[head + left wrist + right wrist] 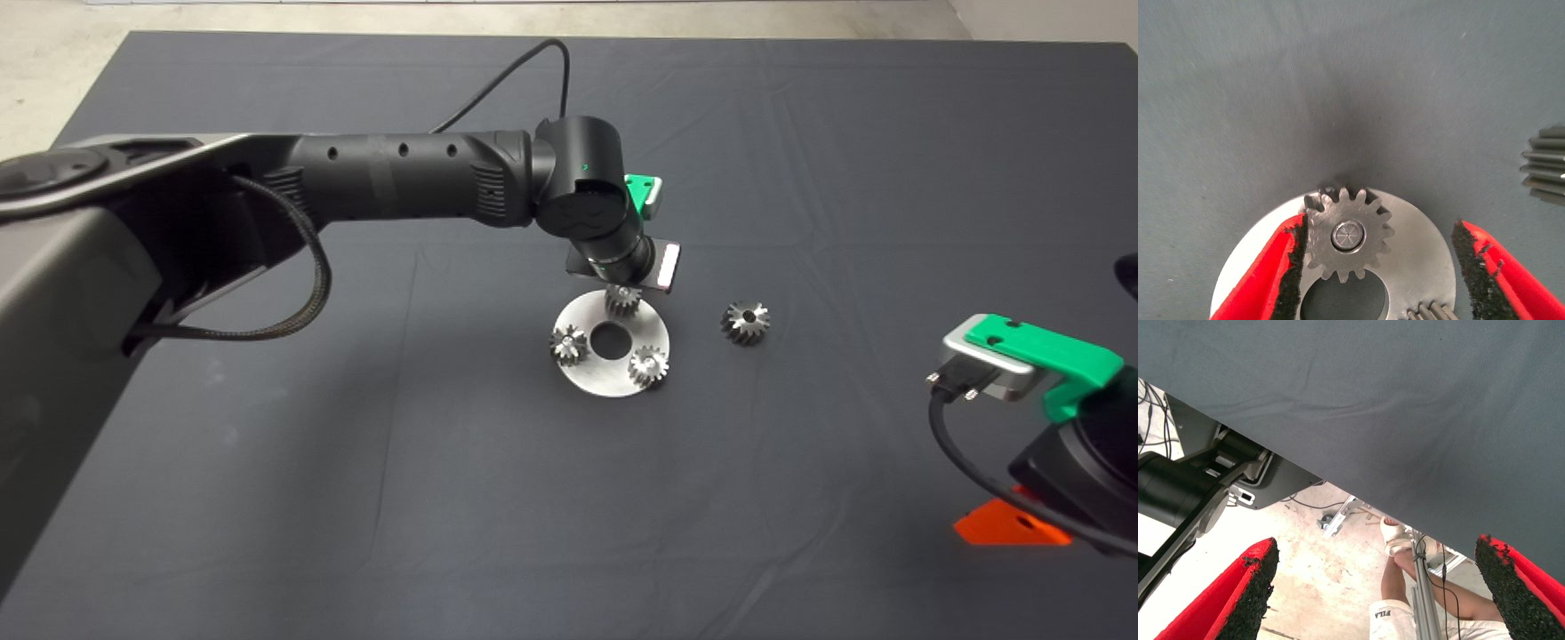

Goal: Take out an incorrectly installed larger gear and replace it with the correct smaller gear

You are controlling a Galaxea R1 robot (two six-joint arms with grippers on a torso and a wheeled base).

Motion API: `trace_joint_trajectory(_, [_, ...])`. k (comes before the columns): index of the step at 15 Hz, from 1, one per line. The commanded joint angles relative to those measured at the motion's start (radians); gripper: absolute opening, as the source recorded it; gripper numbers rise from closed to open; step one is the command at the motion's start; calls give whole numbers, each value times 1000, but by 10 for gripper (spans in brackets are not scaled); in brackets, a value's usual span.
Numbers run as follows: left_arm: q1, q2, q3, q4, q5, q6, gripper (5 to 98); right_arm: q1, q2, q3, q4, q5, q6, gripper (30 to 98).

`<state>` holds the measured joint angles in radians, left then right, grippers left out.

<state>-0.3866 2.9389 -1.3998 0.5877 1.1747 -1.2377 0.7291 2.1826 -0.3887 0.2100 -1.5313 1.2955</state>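
Observation:
A round steel plate (pixel 591 378) lies mid-mat with three small silver gears on its pins. My left gripper (pixel 626 286) hangs over the far one, the smaller gear (pixel 622 300). In the left wrist view the gripper (pixel 1381 267) is open around this gear (pixel 1348 233), which sits on a pin of the plate (pixel 1421 247). One pad (pixel 1293 267) touches its teeth and the other pad (pixel 1475 267) stands well apart. The larger gear (pixel 745 322), darker and tapered, lies on the mat to the plate's right, and it also shows in the left wrist view (pixel 1545 167).
Two other small gears (pixel 568 344) (pixel 648 364) sit on the plate around its centre hole (pixel 610 341). My right gripper (pixel 1009 526) is parked at the lower right edge, open (pixel 1371 587). Its wrist view shows the floor and a person's leg and shoe (pixel 1395 537).

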Motion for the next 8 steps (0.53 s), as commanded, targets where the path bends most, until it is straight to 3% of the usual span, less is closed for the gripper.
trace_joint_trajectory(1, [-94, -16, 80, -8, 16, -8, 570, 23, -8, 6, 37, -113, 7, 783])
trace_joint_trajectory(2, [-104, -40, 115, -35, 51, -11, 588, 23, -23, 7, 37, -112, 7, 783])
trace_joint_trajectory(4, [-113, -101, 218, -110, 145, -13, 588, 23, -63, 9, 37, -112, 7, 783])
trace_joint_trajectory(7, [-132, -269, 454, -215, 300, -153, 637, 23, -107, 15, 37, -111, 7, 783])
trace_joint_trajectory(8, [-132, -342, 544, -254, 318, -177, 649, 23, -117, 13, 37, -110, 7, 783])
